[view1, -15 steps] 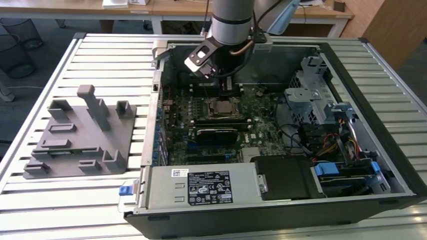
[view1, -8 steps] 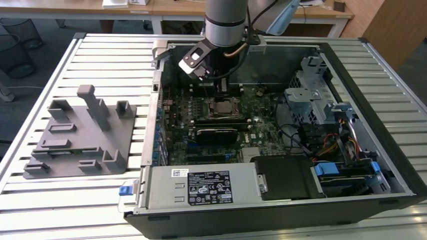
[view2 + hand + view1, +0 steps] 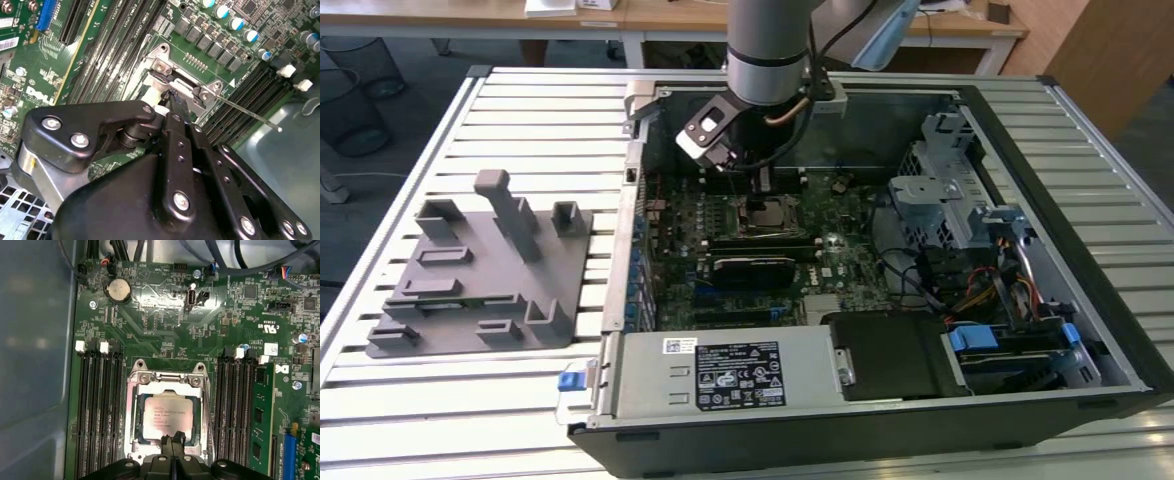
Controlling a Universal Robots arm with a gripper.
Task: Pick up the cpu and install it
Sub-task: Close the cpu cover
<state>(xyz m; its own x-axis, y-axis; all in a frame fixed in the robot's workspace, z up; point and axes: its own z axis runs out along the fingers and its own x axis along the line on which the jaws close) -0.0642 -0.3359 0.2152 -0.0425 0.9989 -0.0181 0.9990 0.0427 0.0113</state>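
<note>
Jaws clenched empty beside the flat silver-grey square cpu (image 3: 166, 420) in its metal-framed socket (image 3: 131, 415); likely light, rigid, fragile, best edge-gripped.

I count one cpu (image 3: 166, 416), one socket (image 3: 165, 381), one motherboard (image 3: 160, 315), one case (image 3: 1110, 300), one fixture plate (image 3: 460, 295), one arm (image 3: 774, 50), one end effector (image 3: 172, 441).

The space above the cpu (image 3: 166, 415) is open. The gripper (image 3: 172, 444) hangs at its edge, fingers closed together. A metal socket frame (image 3: 131, 412) surrounds the cpu closely. Memory slots (image 3: 100, 405) run along both sides, and the case wall (image 3: 35, 365) stands beyond one row.
</note>
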